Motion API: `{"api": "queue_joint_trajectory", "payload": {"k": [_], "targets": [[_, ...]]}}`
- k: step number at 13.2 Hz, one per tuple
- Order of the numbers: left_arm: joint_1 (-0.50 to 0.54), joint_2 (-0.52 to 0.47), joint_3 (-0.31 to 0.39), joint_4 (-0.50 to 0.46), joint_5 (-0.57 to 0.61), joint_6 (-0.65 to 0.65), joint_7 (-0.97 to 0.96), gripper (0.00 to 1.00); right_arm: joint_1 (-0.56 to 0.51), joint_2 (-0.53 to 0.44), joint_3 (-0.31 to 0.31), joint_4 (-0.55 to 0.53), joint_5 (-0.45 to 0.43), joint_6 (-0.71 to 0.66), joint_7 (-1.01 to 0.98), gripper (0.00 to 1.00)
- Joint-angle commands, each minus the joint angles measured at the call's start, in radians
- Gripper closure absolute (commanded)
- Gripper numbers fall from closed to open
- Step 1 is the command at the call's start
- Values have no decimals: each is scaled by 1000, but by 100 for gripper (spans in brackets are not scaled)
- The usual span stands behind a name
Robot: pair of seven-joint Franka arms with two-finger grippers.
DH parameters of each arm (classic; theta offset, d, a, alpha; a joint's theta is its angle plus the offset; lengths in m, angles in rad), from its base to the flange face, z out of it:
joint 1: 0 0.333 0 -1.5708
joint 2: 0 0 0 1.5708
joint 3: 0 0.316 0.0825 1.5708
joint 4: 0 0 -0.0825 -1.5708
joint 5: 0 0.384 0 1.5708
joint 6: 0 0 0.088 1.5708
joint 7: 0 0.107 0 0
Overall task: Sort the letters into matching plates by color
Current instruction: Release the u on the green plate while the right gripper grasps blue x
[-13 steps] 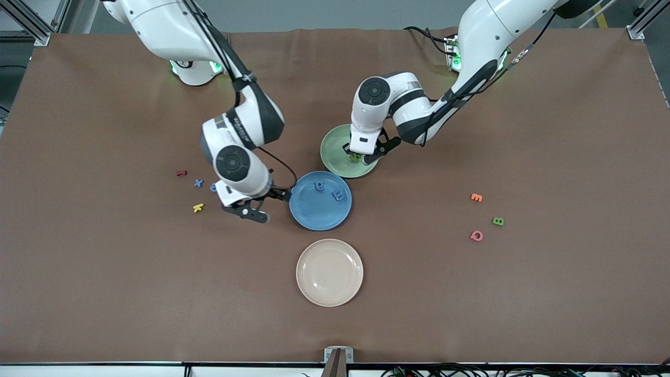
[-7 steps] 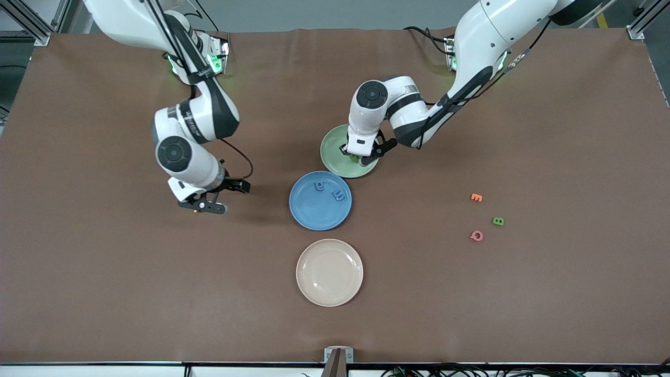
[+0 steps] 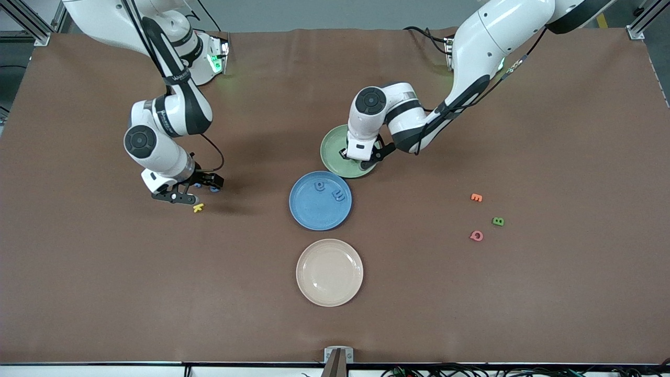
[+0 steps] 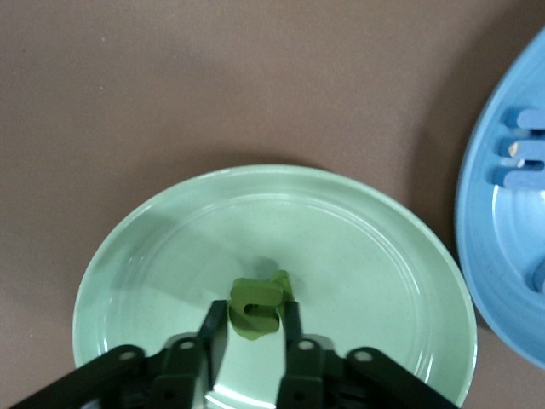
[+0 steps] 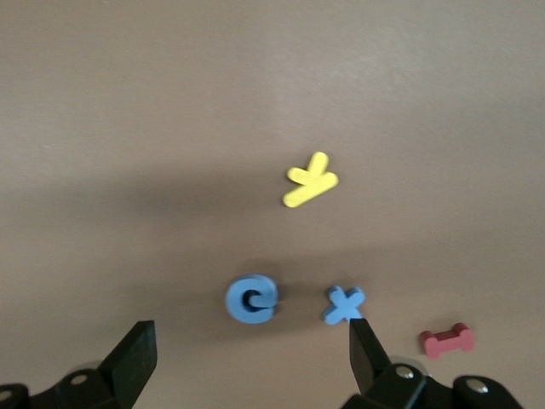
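My left gripper [image 4: 253, 317] hangs low over the pale green plate [image 4: 341, 230], its fingers opening around a green letter [image 4: 257, 305]. From the front the left gripper [image 3: 361, 157] covers the letter, over the green plate [image 3: 332, 149]. The blue plate [image 3: 314, 212] holds two blue letters [image 3: 318, 185]. My right gripper [image 5: 249, 341] stands open over a blue letter c [image 5: 251, 299], with a blue letter x [image 5: 344, 304] at one fingertip. A green letter B [image 3: 498, 221] lies toward the left arm's end.
A yellow letter [image 5: 310, 179] and a red letter [image 5: 447, 340] lie by the blue ones. An orange letter [image 3: 476, 197] and a pink letter [image 3: 476, 235] flank the green B. A cream plate [image 3: 330, 272] sits nearer the front camera than the blue plate.
My right arm has swung from beside the blue plate toward its own end of the table and now hovers over the loose blue letters. The left gripper stays over the green plate.
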Motion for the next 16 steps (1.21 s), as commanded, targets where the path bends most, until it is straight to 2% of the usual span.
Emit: {"api": "queue_joint_trajectory", "payload": {"k": [1,4,6,9,10,12,16], "targets": [[-17,5,7,17,26,8,-65,0,-42,-57,14,-100,-19,80,-13,0],[-12,-4,6,48,28,-4,-67,0,-103,-42,15,-152,-19,199,-68,1],[1,-39,6,51,26,-15,-67,0,-133,-28,15,-159,-19,217,-87,7],[53,-81,9,65,28,-17,-57,1,-133,-14,15,-159,-19,215,-85,32],[81,-90,9,65,35,-17,-42,1,-133,-10,17,-159,-19,217,-84,35],[148,-107,7,65,83,-17,13,2,-128,0,17,-159,-17,218,-79,35],[279,-113,7,65,94,-17,209,2,-120,12,20,-160,-15,220,-70,35]]}}
